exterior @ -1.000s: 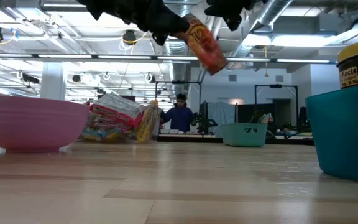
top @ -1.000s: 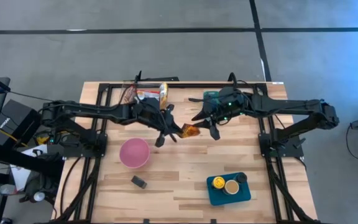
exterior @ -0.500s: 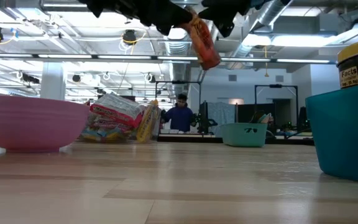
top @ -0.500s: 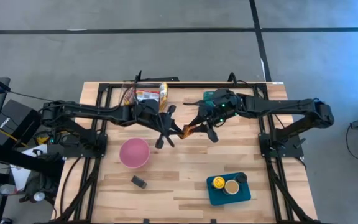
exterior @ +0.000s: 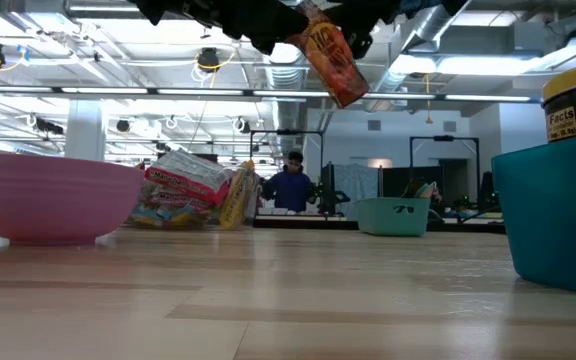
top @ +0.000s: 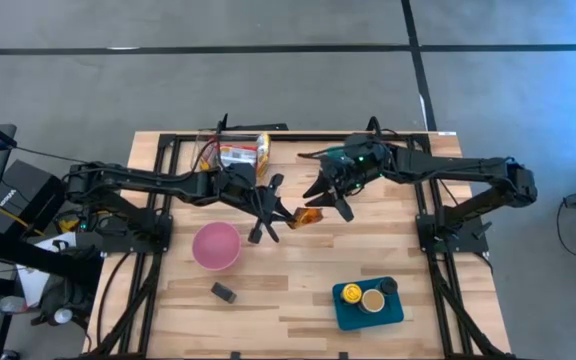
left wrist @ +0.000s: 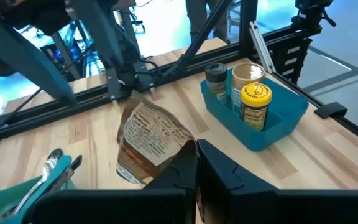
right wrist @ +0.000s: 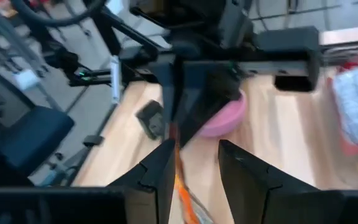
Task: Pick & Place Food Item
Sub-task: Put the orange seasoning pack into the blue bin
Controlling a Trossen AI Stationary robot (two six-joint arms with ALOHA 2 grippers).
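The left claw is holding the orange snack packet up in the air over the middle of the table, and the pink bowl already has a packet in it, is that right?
Not quite: the high view shows the pink bowl empty. The rest holds: the left claw grips the orange snack packet aloft over mid-table.

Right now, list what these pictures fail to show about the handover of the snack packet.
- Snack packet, low view: its top, where it is gripped, is cut off by the picture's upper edge.
- Right gripper, high view: too small to tell whether its fingers touch the packet.
- Right wrist view: only a thin strip of the packet shows.
- Left gripper, left wrist view: its fingers cover the packet's near edge.
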